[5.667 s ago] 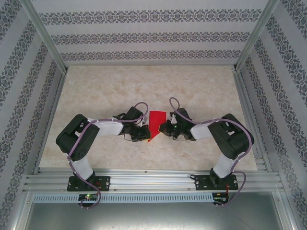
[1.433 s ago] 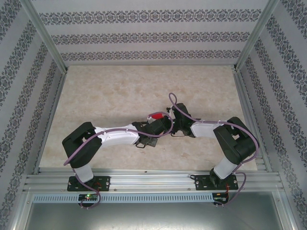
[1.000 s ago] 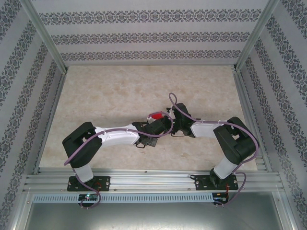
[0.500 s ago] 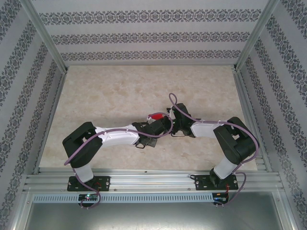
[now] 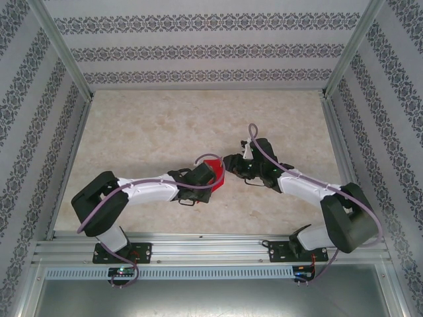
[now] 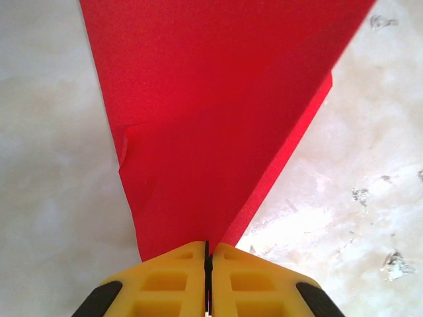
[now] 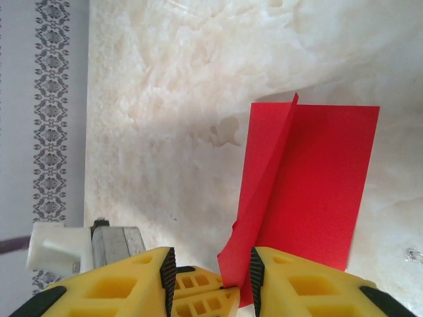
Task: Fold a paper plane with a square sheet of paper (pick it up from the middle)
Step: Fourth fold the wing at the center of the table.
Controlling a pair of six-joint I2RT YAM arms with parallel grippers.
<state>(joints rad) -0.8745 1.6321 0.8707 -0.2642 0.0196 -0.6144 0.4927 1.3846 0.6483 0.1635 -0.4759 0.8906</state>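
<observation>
From above, you see your left tool (image 5: 218,174) stretched out to the middle of the pale, stone-look tabletop (image 5: 145,125). The thin, bright red sheet of paper (image 5: 212,165) sits right at its tip. Your right tool (image 5: 229,163) points in from the other side, with its tip just beside the red sheet of paper. The two tools almost meet there. From this high up you cannot tell how their fingers stand.

In the left wrist view, the two yellow fingers (image 6: 165,284) of your left tool are pressed tight together. They pinch the narrow bottom end of the red sheet of paper (image 6: 218,99), so this tool is clenched on it. The paper gets wider the farther it is from the tool. It has more than one layer, because a second red edge peeks out on the right side. There is a small dent on its left edge. The tabletop shows on both sides.

In the right wrist view, the yellow fingers (image 7: 310,287) of your right tool stand apart, one on each side. They squeeze nothing, so this tool is released. Between them you see the yellow tip of the left tool holding the bottom end of the paper. Here the paper looks like a long rectangle with one flap sticking up along its left side. A patterned wall (image 7: 51,99) is on the far left.
</observation>
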